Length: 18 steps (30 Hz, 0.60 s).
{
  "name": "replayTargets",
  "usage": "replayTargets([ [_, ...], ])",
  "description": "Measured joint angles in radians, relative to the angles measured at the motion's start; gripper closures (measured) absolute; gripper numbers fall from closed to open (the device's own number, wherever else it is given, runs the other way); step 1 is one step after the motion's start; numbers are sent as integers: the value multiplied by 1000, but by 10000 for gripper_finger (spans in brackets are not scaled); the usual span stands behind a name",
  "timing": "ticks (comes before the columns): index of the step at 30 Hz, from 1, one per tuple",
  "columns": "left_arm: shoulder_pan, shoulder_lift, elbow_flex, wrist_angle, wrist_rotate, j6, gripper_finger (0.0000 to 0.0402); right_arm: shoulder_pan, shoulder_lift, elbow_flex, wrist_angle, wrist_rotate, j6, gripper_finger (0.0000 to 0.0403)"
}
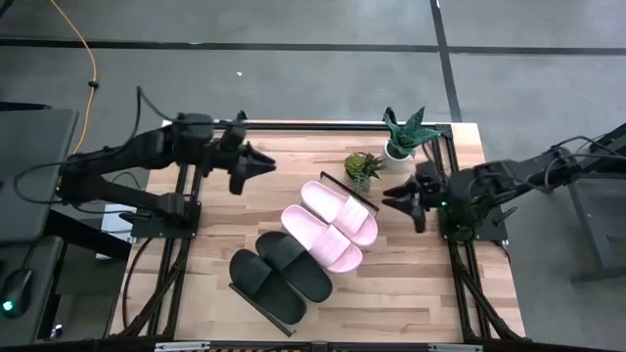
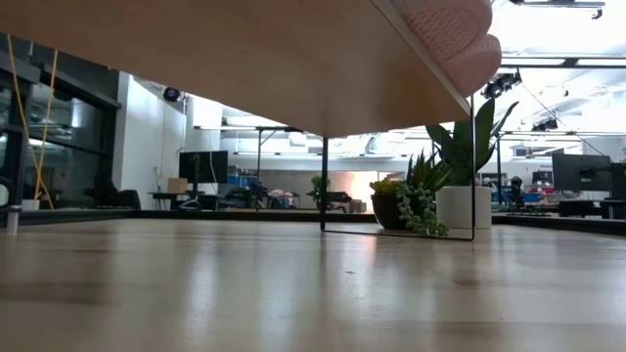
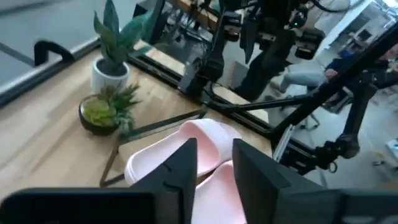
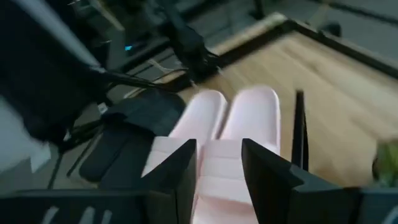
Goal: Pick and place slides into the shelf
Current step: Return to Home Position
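Note:
Two pink slides (image 1: pixel 331 223) and two black slides (image 1: pixel 279 274) lie sole-down, side by side, on the shelf (image 1: pixel 337 182), a light board with a thin black frame standing slantwise mid-table. The low view shows the board's underside (image 2: pixel 245 59), a pink toe (image 2: pixel 455 39) overhanging its edge. My left gripper (image 1: pixel 259 164) hovers open, far-left of the pink slides, pointing toward them (image 3: pixel 214 149). My right gripper (image 1: pixel 396 196) hovers open to the right of the pink slides (image 4: pixel 249 118), which lie beyond its fingers (image 4: pixel 219 146); the black slides (image 4: pixel 124 143) lie farther off.
A snake plant in a white pot (image 1: pixel 403 137) and a small green plant in a dark bowl (image 1: pixel 363 168) stand at the far right, close to the shelf's far corner. The shelf's thin black leg (image 2: pixel 324 186) stands on the tabletop.

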<state>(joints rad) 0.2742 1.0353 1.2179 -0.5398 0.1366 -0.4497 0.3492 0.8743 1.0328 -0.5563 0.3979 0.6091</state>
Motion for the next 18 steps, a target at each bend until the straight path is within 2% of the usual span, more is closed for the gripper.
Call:
replayTargets([
  [4, -66, -56, -1, -60, -76, 30, 352, -1, -47, 0, -13, -38, -136, 314],
  [8, -160, -68, -1, -172, -134, 77, 395, -2, -73, 0, -66, -94, -165, 360],
  [12, -235, -55, -2, -277, -172, 70, 390, -2, -78, 0, -208, -162, -109, 398],
  [18, -329, -59, -2, -326, -315, 4, 399, -2, -77, 0, -305, -166, -94, 401],
])
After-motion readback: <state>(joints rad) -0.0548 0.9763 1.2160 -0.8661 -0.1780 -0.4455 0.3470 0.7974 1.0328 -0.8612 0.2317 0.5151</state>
